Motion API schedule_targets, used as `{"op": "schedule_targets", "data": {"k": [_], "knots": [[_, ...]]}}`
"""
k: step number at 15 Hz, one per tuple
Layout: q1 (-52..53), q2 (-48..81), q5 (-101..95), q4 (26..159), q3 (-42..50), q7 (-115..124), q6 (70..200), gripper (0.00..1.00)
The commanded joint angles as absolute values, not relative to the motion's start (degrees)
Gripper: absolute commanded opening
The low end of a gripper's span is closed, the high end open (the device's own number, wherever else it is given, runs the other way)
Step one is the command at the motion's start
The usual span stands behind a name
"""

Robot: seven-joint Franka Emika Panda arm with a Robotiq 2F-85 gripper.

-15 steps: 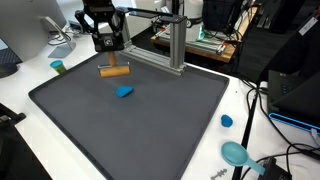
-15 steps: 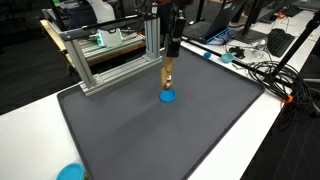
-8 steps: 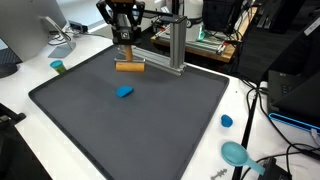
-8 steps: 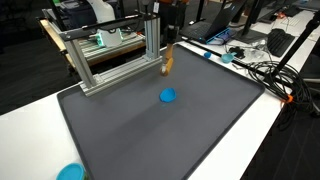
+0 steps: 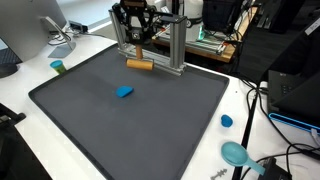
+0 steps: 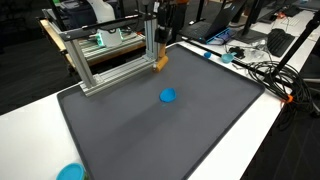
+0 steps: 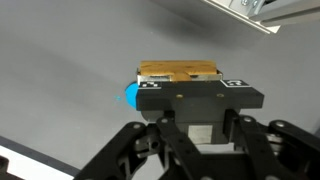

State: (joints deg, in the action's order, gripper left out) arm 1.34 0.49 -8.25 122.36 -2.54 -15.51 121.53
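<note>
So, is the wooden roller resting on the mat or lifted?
Lifted: the fingers clamp the roller, which hangs clear of the mat.

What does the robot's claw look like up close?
The gripper is all black: a boxy body, jointed bar linkages spreading to either side, small white marks at the corners of its front bar. In an exterior view it is a dark, chunky head; the arm above is mostly out of frame.

Roller (image 5: 139, 65): in my claw, high over the mat, short of the frame (image 5: 176, 50).
Lump (image 5: 124, 92): on the mat (image 5: 130, 135), lower than the roller, apart from it.
Cap (image 5: 227, 121): on the table (image 5: 20, 95), beside one mat edge.
Cup (image 5: 58, 67): beside the opposite edge.
</note>
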Motion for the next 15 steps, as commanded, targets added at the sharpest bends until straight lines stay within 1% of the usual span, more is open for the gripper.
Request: {"op": "schedule_targets", "data": {"k": [1,7,9,12,13,14,15], "knots": [[0.9,-5.4,-3.4,124.6,-1.6,-10.5,120.9,0.22],[-0.4,-18.4,0.9,131.8,0.9,-2.3,116.7,0.22],[-0.3,-20.2,1.6,133.8,1.5,-3.4,113.9,0.22],[0.1,-21.6,2.5,136.8,1.4,-2.8,114.7,0.22],[-0.3,-19.3,0.6,134.3,1.4,-3.5,114.2,0.22],[-0.2,-19.4,0.6,134.9,1.3,-3.5,114.2,0.47],[-0.2,-19.2,0.6,135.0,1.3,-3.5,114.2,0.47]]}}
